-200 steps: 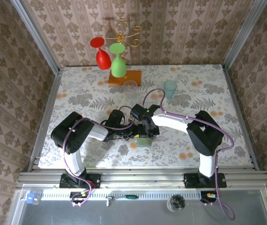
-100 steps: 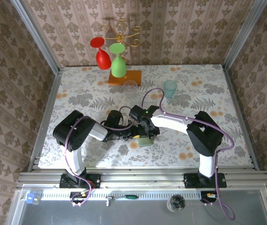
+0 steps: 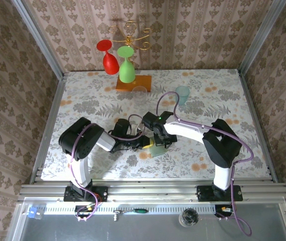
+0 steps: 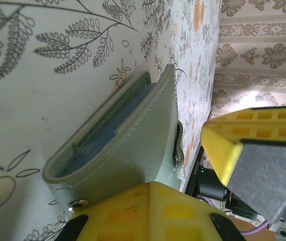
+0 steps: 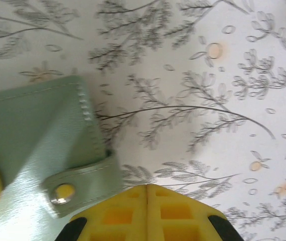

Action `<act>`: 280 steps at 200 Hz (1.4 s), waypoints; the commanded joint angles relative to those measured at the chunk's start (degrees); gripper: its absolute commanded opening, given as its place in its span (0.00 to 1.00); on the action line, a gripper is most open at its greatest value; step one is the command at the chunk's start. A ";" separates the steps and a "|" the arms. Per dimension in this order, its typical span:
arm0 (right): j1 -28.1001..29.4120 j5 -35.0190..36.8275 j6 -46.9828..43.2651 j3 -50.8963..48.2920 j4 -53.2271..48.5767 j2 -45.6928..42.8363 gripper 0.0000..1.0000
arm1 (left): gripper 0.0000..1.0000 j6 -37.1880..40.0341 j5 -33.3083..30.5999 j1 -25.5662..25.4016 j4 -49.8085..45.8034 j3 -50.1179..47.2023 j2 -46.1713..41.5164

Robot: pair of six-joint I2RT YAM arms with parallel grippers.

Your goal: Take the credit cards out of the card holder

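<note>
The left end effector (image 4: 148, 186) has its yellow fingers pressed together, and the near panel of the holder (image 4: 128, 145) runs straight into their seam, so it looks pinched there by that corner. The holder stands just ahead of those fingertips, gaping like a slightly opened book, with its far edge toward the desk (image 5: 208, 75). A blue card (image 4: 108, 133) sits between the two panels, its long edge showing in the gap. The holder's snap stud lies just left of the left fingertips.

The right end effector (image 5: 146, 190) is also pressed together and grips nothing. The holder's strap (image 5: 78, 183), with its brass snap, lies just up and to the left of those fingertips, close against them; I cannot tell whether they touch. In the left wrist view, one of the right fingers (image 4: 233, 138) hangs just right of the holder, slightly apart from it.
</note>
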 commanded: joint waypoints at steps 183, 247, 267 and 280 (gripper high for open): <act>-0.42 -11.22 -16.18 -4.68 12.91 -0.07 0.31 | 0.00 -1.39 -5.75 -0.31 -13.04 -3.09 4.42; -0.45 -7.39 -14.95 -5.31 12.97 1.73 0.26 | 0.00 -1.47 -5.90 -0.31 -12.91 -3.53 4.08; -0.70 -6.75 -13.65 -6.27 13.42 1.64 0.20 | 0.00 -1.51 -5.76 -0.29 -12.67 -3.53 4.08; -1.04 -6.75 -12.81 -7.23 14.01 0.99 0.16 | 0.00 -1.48 -5.80 -0.31 -12.65 -3.61 4.08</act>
